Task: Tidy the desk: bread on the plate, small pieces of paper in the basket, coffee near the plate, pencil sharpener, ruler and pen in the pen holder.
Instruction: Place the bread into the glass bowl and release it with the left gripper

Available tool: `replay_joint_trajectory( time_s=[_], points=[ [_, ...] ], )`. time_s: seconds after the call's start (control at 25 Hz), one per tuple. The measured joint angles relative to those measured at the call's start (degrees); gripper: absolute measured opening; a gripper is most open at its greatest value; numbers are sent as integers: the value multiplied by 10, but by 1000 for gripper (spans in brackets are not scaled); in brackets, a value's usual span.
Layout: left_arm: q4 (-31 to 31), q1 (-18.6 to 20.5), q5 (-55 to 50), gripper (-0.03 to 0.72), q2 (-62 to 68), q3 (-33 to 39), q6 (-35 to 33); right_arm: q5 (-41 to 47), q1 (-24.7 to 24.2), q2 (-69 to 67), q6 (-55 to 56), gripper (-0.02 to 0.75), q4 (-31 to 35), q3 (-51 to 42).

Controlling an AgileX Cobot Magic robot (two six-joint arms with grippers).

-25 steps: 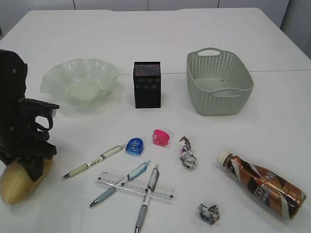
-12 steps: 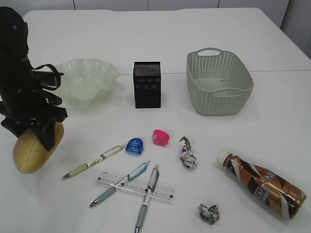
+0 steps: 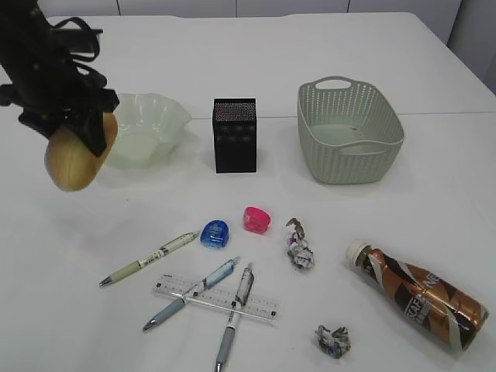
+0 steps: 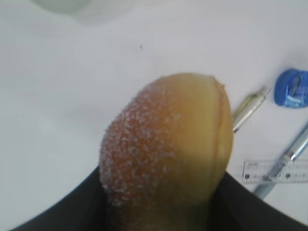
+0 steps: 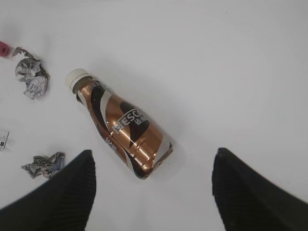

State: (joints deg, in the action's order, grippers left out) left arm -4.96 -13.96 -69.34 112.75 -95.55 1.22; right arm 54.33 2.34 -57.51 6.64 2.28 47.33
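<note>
"NESCAFÉ" in white letters on brown coffee bottle (image 5: 122, 129), lying on side right of crumpled paper (image 5: 32, 77). Ruler (image 4: 274, 172) beside bottle's far left shows graduation marks; numbers too small to read.

Bright, even light with soft shadows; the close bread (image 4: 166, 149) looks blurred.

Left gripper (image 3: 81, 128): fingers visible over the top and front of the bread (image 3: 76, 155); arm cut off by the top and left edges.
Bread, left wrist view (image 4: 166, 149): near end lost in dark gripper shadow at the bottom edge.
Plate (image 3: 151, 128): left rim hidden behind arm and bread.
Right gripper (image 5: 153, 192): only two fingertips show, cut off by the bottom edge.
Ruler (image 4: 276, 171): markings blurred, right end cut off.
</note>
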Motion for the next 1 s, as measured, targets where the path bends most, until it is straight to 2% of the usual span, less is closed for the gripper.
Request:
replay_joint_trajectory(
  time_s=[0.16, 0.56, 0.88, 1.0],
  points=[
    [25, 0, 64, 344, 0, -46, 0, 0, 0, 0, 0, 552, 0, 0],
    [72, 1, 354, 344, 23, -49, 2, 7, 0, 0, 0, 552, 0, 0],
    [78, 22, 475, 344, 108, -49, 2, 22, 0, 0, 0, 552, 0, 0],
    [78, 28, 492, 343, 130, -49, 3, 23, 0, 0, 0, 552, 0, 0]
  ],
)
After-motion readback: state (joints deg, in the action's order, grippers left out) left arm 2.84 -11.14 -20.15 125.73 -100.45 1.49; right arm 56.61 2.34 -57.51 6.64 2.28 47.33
